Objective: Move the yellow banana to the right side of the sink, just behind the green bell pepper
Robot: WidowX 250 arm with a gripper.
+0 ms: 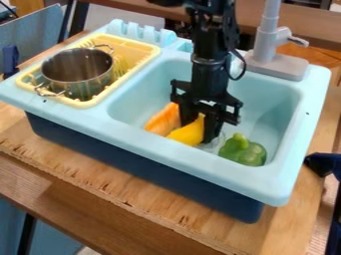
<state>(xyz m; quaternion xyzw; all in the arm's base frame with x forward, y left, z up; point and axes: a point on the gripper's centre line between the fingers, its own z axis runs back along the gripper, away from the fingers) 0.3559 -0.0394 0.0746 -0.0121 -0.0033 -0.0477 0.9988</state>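
Camera view, from the near side: a brown wooden surface (86, 209) ran along the near left, and beyond it a pale wooden board (100, 169), rough along its near edge, lay under a toy sink. The dark blue base (133, 174) of the sink stood on the board, and its light blue top (273, 187) overhung that base. In the near right part of the basin (266, 107) sat a green pepper (245, 151), its stem end turned up. To the left of it, near the basin's near wall, lay a yellow thing (183, 135), tilted, with its right end raised beside the gripper (200, 133). The black gripper hung almost straight down into the basin, right at that raised end; I could not tell whether it was closed on the yellow thing or only next to it. An orange thing (164, 120), long and rounded, lay just left of the gripper and a little farther off than the yellow one. On the left side of the top, a pale yellow rack (143, 49) with slots held a shiny metal pot (78, 72) with two loop handles. The black arm (212, 37) came down from the far edge. Farther back on the right stood a grey faucet (267, 42) on a broad base, and behind it a brown wooden surface stretched across the far side.
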